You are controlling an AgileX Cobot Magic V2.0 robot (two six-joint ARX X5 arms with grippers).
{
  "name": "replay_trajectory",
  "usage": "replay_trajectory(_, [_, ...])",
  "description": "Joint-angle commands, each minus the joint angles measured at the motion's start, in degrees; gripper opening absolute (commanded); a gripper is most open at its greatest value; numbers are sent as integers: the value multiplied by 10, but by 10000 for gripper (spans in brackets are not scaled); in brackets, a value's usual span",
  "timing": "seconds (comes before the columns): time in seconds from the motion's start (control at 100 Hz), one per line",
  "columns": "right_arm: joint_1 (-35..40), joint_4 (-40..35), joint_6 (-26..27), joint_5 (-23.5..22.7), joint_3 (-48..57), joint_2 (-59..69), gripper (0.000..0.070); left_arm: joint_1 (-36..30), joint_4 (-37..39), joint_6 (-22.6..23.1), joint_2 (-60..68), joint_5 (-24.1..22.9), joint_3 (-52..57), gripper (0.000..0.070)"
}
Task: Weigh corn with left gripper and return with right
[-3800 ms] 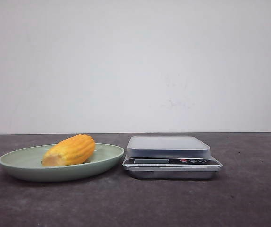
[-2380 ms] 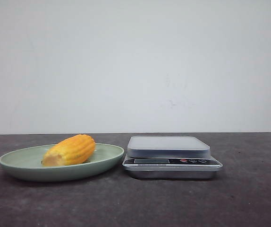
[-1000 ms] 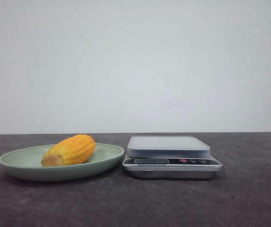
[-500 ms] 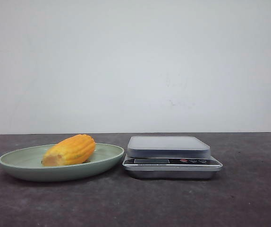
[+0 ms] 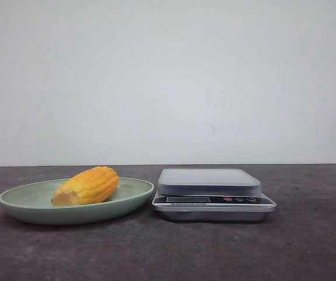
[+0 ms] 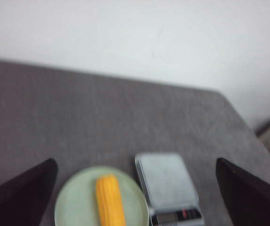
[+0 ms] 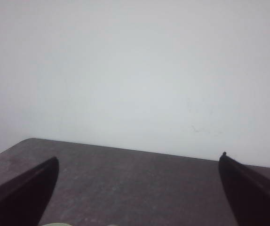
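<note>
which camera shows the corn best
The front view: the corn is sharp and lies side-on in the green plate, paler cut end showing. The left wrist view shows it from above, small and blurred. The right wrist view misses it.

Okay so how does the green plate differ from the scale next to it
The plate is round, pale green and shallow, while the scale is square-topped, silver-grey and boxier. The plate sits on the robot's left, the scale on its right, the two rims close. The plate holds the corn, whereas the scale's platform is bare. Both rest flat on the dark table.
</note>
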Motion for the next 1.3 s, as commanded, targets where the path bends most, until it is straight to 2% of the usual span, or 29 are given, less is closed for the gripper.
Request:
replay_trajectory(0.0, [2,-7,-2,-1,6,9,700,-13,-18,14,37,0,10,700])
replay_trajectory(0.22, [2,-54,-3,-1,6,23,700,-100,-56,24,163,-7,10,700])
replay_trajectory(0.41, [2,-70,-3,-1,6,35,700,-166,-25,20,285,-67,10,700])
replay_trajectory(0.51, [2,-81,-11,0,6,35,700,-180,-9,19,343,-90,10,700])
replay_trajectory(0.81, [2,-129,-21,2,6,35,700,-205,26,9,490,-90,10,700])
replay_trajectory(1.02, [2,-142,-31,2,6,35,700,-223,14,-6,555,-90,10,700])
replay_trajectory(1.07, [2,-142,-36,4,6,35,700,-227,5,-6,567,-91,10,593])
replay_trajectory(1.12, [2,-142,-37,5,6,35,700,-230,-3,-3,576,-91,10,409])
replay_trajectory(1.13, [2,-142,-37,5,6,35,700,-230,-5,-1,578,-91,10,353])
replay_trajectory(1.15, [2,-142,-37,6,6,35,700,-231,-11,4,581,-91,10,195])
replay_trajectory(1.16, [2,-142,-37,6,6,35,700,-231,-13,6,581,-91,10,161])
replay_trajectory(1.17, [2,-142,-37,7,6,35,700,-232,-16,11,583,-91,10,58])
replay_trajectory(1.18, [2,-142,-37,7,6,35,700,-232,-17,15,584,-91,10,0])
replay_trajectory(1.2, [2,-142,-37,9,6,35,700,-233,-20,21,584,-91,10,0])
replay_trajectory(1.21, [2,-142,-37,10,6,35,700,-233,-22,26,584,-91,10,23])
replay_trajectory(1.29, [2,-143,-37,15,6,35,700,-239,-19,42,583,-99,10,0])
